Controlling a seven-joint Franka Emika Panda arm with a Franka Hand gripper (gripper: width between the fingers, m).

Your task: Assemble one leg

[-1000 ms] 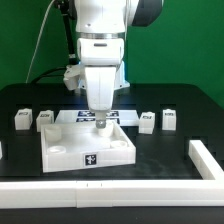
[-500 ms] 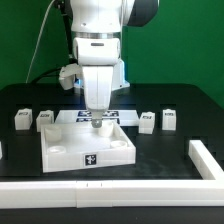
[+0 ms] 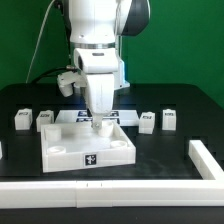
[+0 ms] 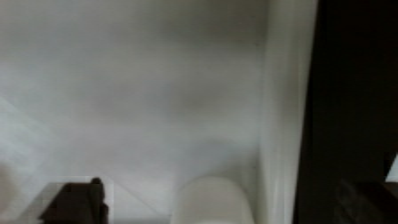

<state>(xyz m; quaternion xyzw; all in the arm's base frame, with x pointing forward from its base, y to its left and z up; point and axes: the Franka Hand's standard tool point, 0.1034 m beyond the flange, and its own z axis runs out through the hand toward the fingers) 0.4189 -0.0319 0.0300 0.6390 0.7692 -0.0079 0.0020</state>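
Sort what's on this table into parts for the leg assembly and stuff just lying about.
For the job:
legs, two on the exterior view's left, two on its right; only one needed
socketed panel
gripper, at the panel's far edge

Lying about:
marker board
white rail along the front and the exterior view's right

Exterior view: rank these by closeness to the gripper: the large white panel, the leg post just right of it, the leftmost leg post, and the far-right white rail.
1. Large flat white rimmed panel: right beneath the gripper.
2. Small white tagged leg post: beside the panel, exterior view's right.
3. Leftmost white leg post: exterior view's far left.
4. White rail: far right, front.
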